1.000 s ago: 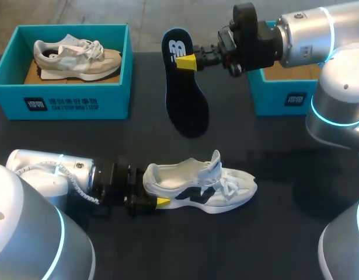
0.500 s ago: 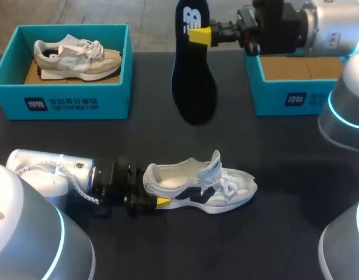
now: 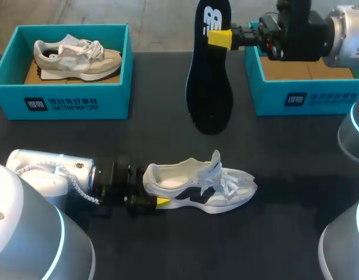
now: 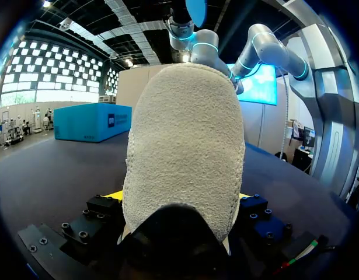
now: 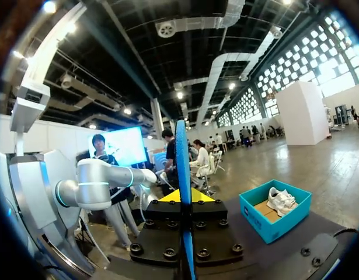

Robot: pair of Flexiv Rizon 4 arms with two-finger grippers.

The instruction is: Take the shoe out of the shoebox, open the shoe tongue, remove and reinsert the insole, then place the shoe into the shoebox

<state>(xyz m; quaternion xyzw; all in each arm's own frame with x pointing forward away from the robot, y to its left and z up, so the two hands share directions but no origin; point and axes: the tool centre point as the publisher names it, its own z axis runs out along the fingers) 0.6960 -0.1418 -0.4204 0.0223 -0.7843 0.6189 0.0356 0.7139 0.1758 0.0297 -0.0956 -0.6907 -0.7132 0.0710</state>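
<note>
A white sneaker (image 3: 199,186) with dark side marks lies on the black table, toe pointing right, tongue lifted, its inside bare. My left gripper (image 3: 154,195) grips the heel from the left; in the left wrist view the pale heel (image 4: 185,151) fills the space between the wide-set fingers, touching both. My right gripper (image 3: 221,38) is shut on the black insole (image 3: 209,81) near its heel end and holds it in the air, hanging down over the table's back middle. In the right wrist view the insole (image 5: 183,175) shows edge-on, clamped in the right gripper (image 5: 183,199).
A teal shoebox (image 3: 62,102) at the back left holds a beige sneaker (image 3: 74,58). A second teal shoebox (image 3: 307,96) stands at the back right under my right arm, with only a cardboard floor showing inside.
My right arm has carried the insole up and to the right, turning it more upright. The left arm and the white sneaker have stayed put.
</note>
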